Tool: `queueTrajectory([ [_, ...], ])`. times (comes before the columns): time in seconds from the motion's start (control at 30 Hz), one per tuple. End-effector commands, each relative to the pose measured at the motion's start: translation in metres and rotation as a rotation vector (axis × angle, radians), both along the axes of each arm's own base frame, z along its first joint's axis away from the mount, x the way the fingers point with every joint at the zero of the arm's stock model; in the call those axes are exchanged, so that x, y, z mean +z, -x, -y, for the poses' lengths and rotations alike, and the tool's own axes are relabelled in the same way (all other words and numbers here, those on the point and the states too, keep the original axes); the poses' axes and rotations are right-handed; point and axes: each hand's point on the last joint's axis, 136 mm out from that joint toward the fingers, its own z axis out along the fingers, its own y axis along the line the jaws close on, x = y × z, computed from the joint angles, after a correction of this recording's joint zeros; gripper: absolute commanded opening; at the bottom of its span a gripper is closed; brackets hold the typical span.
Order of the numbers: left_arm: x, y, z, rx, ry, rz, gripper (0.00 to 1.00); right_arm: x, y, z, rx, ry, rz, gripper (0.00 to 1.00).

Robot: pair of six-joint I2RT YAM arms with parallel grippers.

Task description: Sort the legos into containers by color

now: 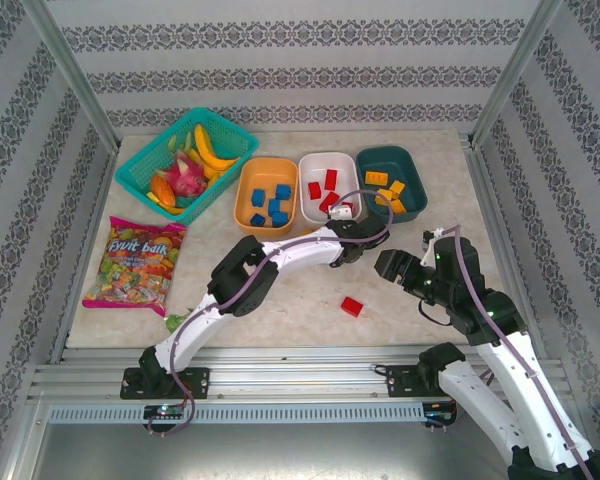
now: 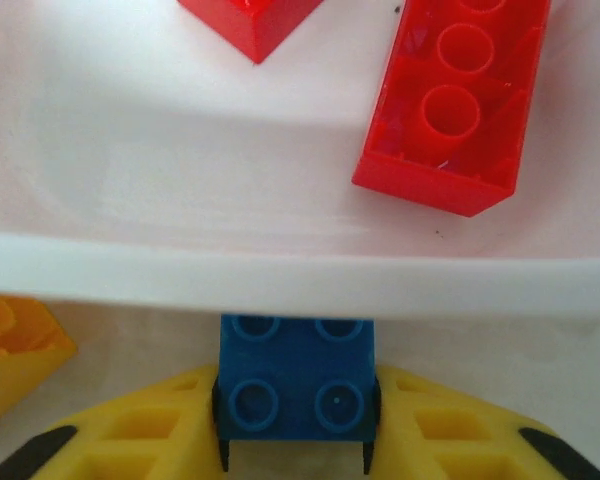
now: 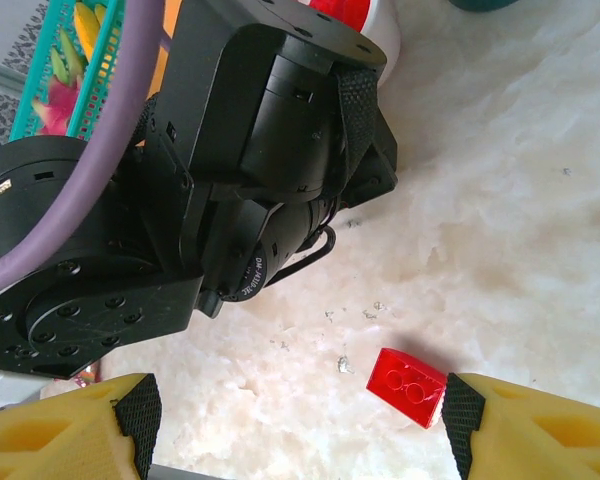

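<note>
As three tubs [image 1: 329,155] stand, one red brick [image 1: 352,306] lies loose.

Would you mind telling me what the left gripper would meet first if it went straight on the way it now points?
Probably the near rim of the white tub, straight ahead of the blue brick clamped in the left gripper; heights are hard to judge.

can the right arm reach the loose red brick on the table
Probably yes: the right gripper is open near the red brick, which lies uncovered; the left arm is beside it, not over it.
</note>
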Motion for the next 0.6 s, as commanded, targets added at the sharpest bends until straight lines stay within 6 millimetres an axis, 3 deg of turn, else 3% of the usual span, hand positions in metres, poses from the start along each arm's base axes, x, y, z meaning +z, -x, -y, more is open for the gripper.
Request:
queueTrajectory([
  [0.0,-0.020,-0.014,-0.013,0.007,-0.034,-0.013,0.32,-0.005,0.002,0.002,-0.009,-0.006,-0.013,0.76],
  [0.37,0.000,0.013,-0.021,-0.013,-0.003,-0.050,0.24,0.000,-0.010,0.002,-0.014,0.016,0.009,0.77],
  [0.57,0.017,0.052,-0.032,-0.043,0.009,-0.102,0.23,-0.001,-0.012,0.003,-0.009,0.034,0.014,0.77],
])
